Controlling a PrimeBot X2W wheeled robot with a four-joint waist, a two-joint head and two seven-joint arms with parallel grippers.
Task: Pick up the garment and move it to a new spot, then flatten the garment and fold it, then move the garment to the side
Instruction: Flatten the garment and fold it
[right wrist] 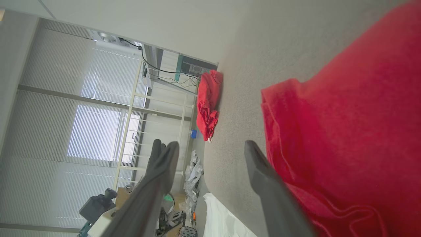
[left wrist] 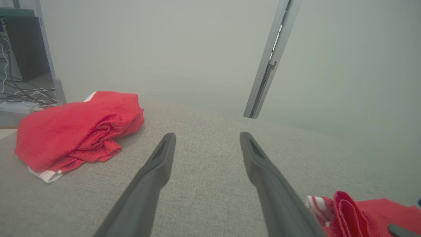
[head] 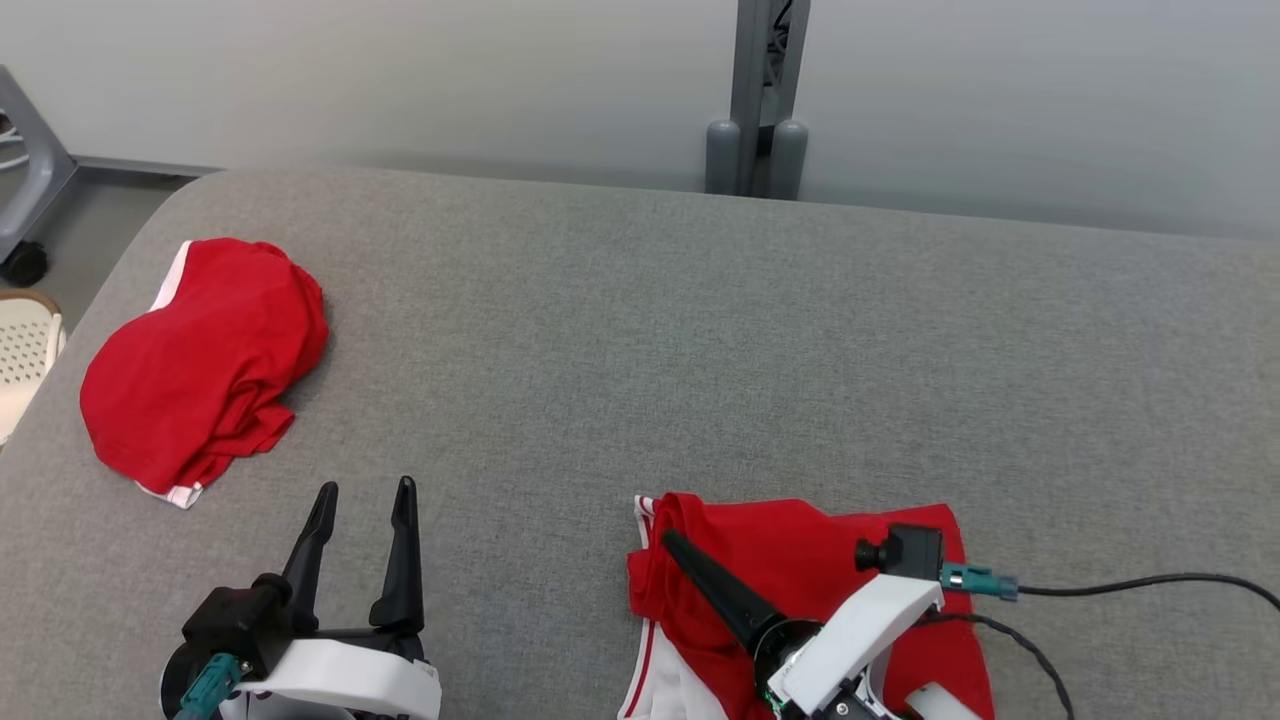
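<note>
A red garment with white striped trim (head: 800,560) lies bunched at the near edge of the grey padded table (head: 640,330). My right gripper (head: 672,545) is turned on its side over the garment's left part. The right wrist view shows this gripper (right wrist: 210,146) open, one finger beside the red cloth (right wrist: 345,131) and nothing between the fingers. A second red garment (head: 200,360) lies crumpled at the far left. My left gripper (head: 365,490) stands open above bare table between the two, which the left wrist view (left wrist: 207,136) confirms.
A white perforated basket (head: 25,360) sits off the table's left edge. A grey post (head: 760,100) stands behind the far edge. A black cable (head: 1150,580) trails from my right wrist across the table's right side.
</note>
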